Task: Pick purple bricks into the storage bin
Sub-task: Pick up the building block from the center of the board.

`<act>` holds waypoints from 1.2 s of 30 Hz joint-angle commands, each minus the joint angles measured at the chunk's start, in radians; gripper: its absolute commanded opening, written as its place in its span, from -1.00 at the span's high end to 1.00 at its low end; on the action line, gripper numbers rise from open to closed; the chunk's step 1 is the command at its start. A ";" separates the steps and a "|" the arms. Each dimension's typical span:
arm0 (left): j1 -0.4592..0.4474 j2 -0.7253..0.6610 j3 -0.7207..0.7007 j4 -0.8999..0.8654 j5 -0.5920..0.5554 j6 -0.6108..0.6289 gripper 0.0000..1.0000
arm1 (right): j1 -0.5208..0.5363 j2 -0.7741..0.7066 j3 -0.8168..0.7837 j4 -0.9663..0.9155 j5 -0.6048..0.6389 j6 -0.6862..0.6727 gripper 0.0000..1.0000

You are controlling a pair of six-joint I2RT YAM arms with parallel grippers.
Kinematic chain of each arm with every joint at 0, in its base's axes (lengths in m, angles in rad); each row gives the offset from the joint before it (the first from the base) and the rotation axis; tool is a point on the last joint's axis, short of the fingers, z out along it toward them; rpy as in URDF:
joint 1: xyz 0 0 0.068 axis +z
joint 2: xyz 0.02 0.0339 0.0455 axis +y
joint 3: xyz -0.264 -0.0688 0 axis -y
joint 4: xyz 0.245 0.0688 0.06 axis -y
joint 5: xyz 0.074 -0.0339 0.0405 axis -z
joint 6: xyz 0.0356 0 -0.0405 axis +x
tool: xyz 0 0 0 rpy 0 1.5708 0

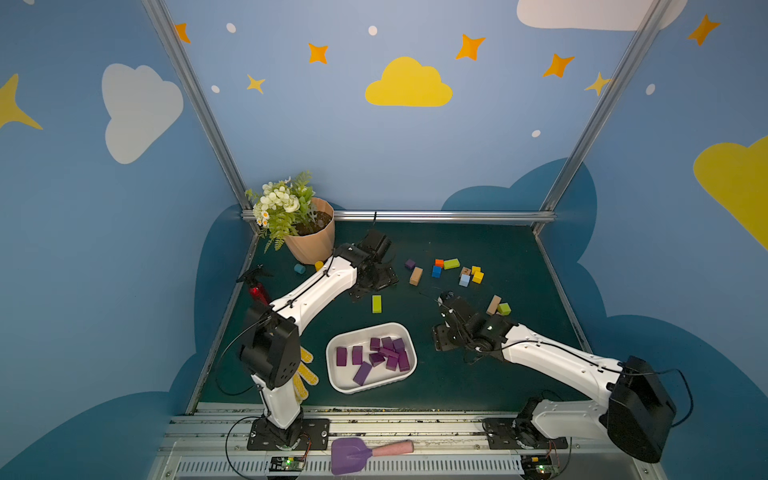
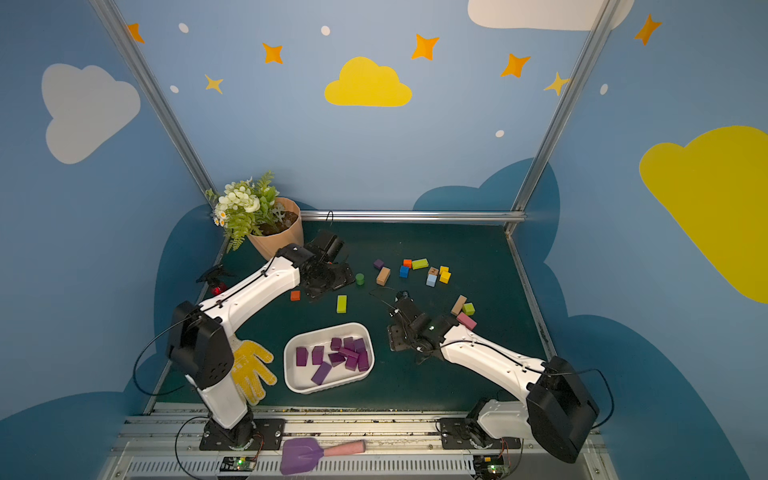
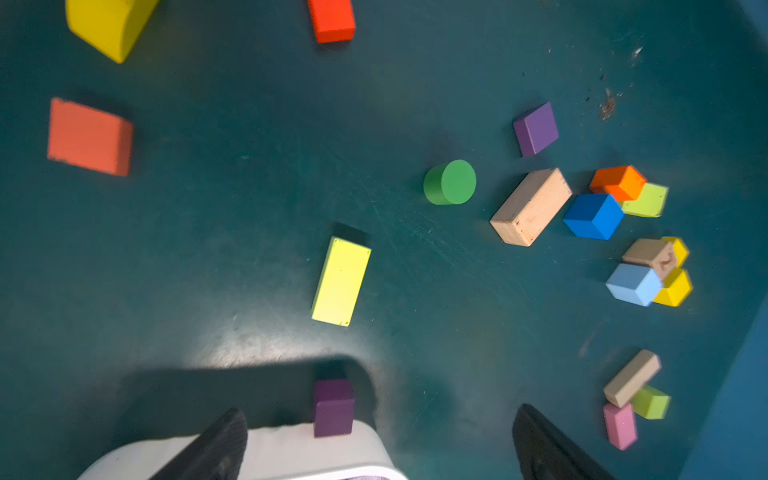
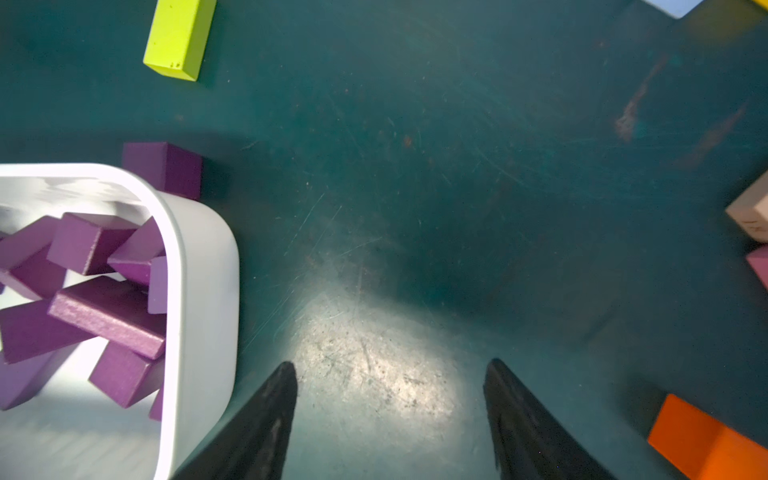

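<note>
Now the right gripper, jaws apart and empty like the left gripper, should take the purple brick just beside the storage bin from above.

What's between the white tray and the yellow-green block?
A purple brick, beside the white tray's outer wall, short of the lime block; both wrist views show it.

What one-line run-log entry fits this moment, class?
bin: purple bricks inside | outside: one brick beside bin, one cube by tan block | left gripper: open, empty | right gripper: open, empty
</note>
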 commanded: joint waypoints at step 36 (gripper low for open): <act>0.094 0.630 0.704 -0.002 0.131 0.715 -0.98 | -0.008 -0.333 -0.215 0.205 -0.015 -0.088 -0.46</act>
